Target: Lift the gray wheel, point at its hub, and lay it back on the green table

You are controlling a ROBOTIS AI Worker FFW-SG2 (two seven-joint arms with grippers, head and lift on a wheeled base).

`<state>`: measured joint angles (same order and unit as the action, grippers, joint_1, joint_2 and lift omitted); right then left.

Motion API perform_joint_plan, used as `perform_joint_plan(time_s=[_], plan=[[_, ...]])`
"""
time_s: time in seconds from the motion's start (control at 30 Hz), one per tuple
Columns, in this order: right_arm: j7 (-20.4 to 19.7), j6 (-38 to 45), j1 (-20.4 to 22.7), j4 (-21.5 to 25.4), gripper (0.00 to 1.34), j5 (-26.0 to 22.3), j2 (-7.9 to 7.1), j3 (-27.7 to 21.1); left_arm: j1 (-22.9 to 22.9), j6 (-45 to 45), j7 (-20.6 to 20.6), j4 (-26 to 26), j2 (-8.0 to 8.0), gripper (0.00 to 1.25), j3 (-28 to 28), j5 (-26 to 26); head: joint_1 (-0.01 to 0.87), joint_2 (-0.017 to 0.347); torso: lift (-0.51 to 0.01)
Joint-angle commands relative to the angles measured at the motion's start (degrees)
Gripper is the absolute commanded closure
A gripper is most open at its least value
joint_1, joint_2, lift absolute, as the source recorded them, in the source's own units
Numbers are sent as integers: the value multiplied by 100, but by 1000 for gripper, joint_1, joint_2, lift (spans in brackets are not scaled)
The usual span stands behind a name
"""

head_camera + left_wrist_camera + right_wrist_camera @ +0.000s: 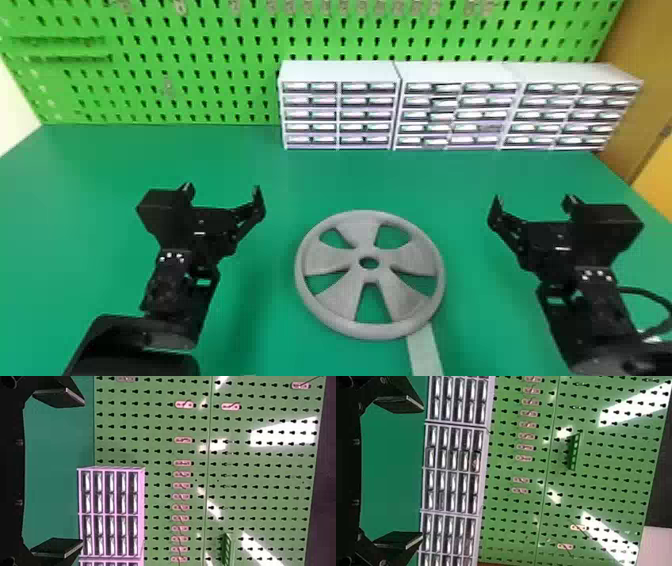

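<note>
I am cataloguing one gray wheel [370, 278], lying flat on the green counter [235, 160]; left tool [222, 189] at its ten o'clock, right tool [533, 200] at its two, both spread apart and empty, presumably flanking it for a two-sided lift.

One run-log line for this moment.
gray wheel on green table; left tool open, left of wheel; right tool open, right of wheel

Drawer cabinets [457, 108] before green pegboard [200, 81]
</note>
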<state>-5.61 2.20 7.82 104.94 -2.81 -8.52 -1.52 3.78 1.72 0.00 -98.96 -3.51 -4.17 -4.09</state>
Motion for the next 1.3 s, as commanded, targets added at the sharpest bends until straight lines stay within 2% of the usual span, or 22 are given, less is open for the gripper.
perform_joint_plan(time_s=[0.0,1.27], plan=[[-1,0,0,0,170,0,0,-6,0,13,0,0,0,55,4,-4,692,48,-93],[-1,0,-26,0,170,123,8,11,-70,197,-62,26,0,59,-13,-66,692,48,-93]])
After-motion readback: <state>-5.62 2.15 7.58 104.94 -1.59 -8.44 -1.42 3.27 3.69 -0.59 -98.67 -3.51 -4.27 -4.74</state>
